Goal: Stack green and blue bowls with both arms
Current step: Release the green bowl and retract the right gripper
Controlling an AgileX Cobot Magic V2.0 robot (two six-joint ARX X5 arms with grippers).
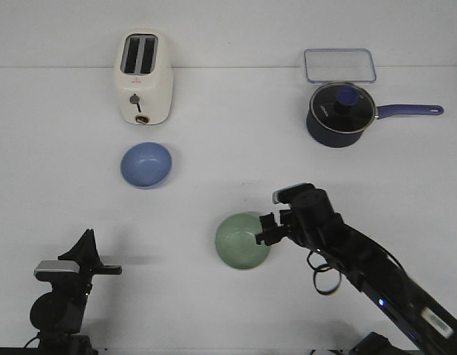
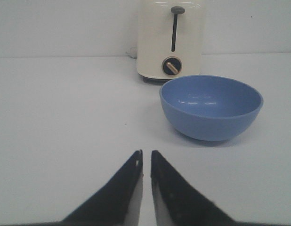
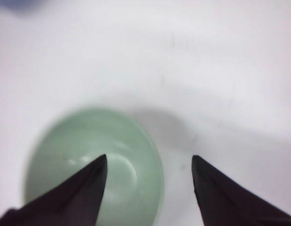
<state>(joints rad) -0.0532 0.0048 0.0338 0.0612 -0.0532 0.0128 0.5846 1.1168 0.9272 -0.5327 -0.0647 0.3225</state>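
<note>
The green bowl (image 1: 242, 240) sits upright on the white table (image 1: 214, 310), near the front and a little right of centre, and the right gripper (image 1: 267, 229) hangs at its right rim with its fingers spread wide. In the right wrist view 1 fingertip (image 3: 99, 165) is over the inside of the green bowl (image 3: 89, 160) and the other is over bare table outside the rim, so the rim lies between the 2 fingers; whether either touches the bowl cannot be told. The blue bowl (image 1: 146, 164) stands upright farther back and to the left, well apart from the green one and just in front of the cream toaster (image 1: 143, 78). The left gripper (image 1: 90, 251) is held still above the table at the near left corner, its 2 fingers nearly together with only a thin slit between them, holding nothing; in the left wrist view it points toward the blue bowl (image 2: 211, 107) and toaster (image 2: 171, 40). At the far right stand a dark navy saucepan (image 1: 339, 112) with a glass lid and, behind it, a clear rectangular container (image 1: 339, 65).
</note>
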